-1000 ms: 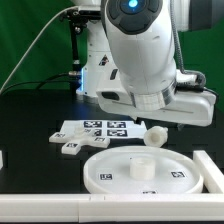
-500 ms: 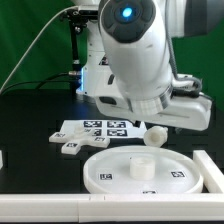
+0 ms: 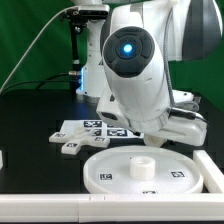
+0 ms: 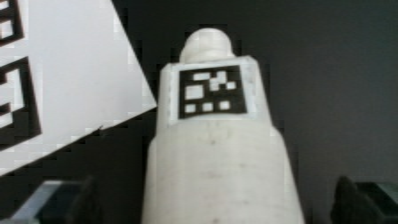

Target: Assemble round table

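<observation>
You are early in the job: the disc (image 3: 112, 172) lies flat on the table (image 3: 30, 120) with its hub (image 3: 143, 167) empty, and the gripper (image 4: 210, 196) hangs open astride the loose leg (image 4: 214, 140) beside the marker board (image 4: 80, 90), nothing joined yet.

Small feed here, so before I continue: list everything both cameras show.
Table: one, black.
Marker board: one, white with black tags, mid-table.
Tabletop disc: one, white, hub at centre, in front of the marker board.
Leg: one, white, tagged, lying beside the marker board.
Small piece: one, white, at the marker board's front edge.
Arm: one, white, above the disc's far edge.
Gripper: one, dark fingers, open, either side of the leg.
</observation>
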### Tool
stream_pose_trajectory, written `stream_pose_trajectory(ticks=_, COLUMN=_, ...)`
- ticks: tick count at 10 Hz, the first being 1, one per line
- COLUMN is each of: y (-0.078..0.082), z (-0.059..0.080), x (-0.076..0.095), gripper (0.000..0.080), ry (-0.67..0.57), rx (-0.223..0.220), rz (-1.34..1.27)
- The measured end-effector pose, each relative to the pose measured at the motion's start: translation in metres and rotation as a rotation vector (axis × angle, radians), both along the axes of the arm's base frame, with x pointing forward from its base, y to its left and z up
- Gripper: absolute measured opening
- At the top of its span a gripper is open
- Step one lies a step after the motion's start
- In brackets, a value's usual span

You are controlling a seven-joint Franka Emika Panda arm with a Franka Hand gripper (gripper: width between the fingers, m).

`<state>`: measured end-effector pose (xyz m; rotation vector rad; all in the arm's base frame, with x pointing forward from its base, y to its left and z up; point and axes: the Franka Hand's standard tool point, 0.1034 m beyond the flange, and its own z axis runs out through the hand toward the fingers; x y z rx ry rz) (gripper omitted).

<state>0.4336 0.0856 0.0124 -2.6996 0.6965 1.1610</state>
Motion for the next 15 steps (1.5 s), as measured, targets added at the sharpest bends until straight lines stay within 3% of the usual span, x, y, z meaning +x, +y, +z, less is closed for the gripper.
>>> stream_pose_trajectory(ticks=3, y=0.0, z=0.0, x=0.0, gripper=0.0626, ry=0.0, rx=0.0, rz=0.0)
stream_pose_trajectory(ticks=4, y=0.0, z=0.0, x=0.0, gripper=0.045, ry=0.0, rx=0.0, rz=0.0)
stream_pose_trajectory(ticks=5, y=0.0, z=0.003, x=0.003, gripper=0.0404, ry=-0.008, rx=-0.001, rz=0.006)
stream_pose_trajectory(ticks=8, y=-0.002, z=0.045, x=0.019, gripper=0.0404, ry=-0.042, rx=0.039, rz=0.037)
stream_pose_trajectory(ticks=9, y=-0.009, z=0.06, x=0.036, gripper=0.0404, ry=-0.14, rx=0.05, rz=0.091)
stream_pose_trajectory(ticks=10, y=-0.009, z=0.081, x=0.049, gripper=0.0404, ry=-0.243, rx=0.03, rz=0.118)
stream_pose_trajectory(ticks=11, y=-0.005, z=0.091, x=0.051, gripper=0.0404, ry=-0.3, rx=0.015, rz=0.127)
stream_pose_trajectory(ticks=12, y=-0.005, z=0.084, x=0.053, gripper=0.0404, ry=-0.356, rx=-0.007, rz=0.122)
stream_pose_trajectory(ticks=14, y=-0.005, z=0.083, x=0.059, gripper=0.0406, ry=-0.498, rx=-0.027, rz=0.154)
stream_pose_trajectory(ticks=15, y=-0.016, z=0.083, x=0.069, gripper=0.0406, ry=-0.558, rx=-0.032, rz=0.185)
